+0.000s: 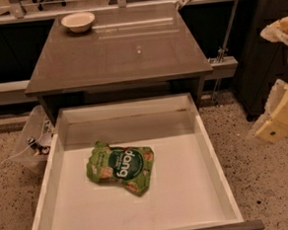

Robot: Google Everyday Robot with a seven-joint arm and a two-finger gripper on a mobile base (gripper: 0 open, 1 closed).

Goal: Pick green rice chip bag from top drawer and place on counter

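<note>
Partly cut off at the far right edge, the tool is seen apart from the open top drawer; it is wide open. The green rice chip bag is laid flat on the drawer floor, left of centre, below the bench.
</note>
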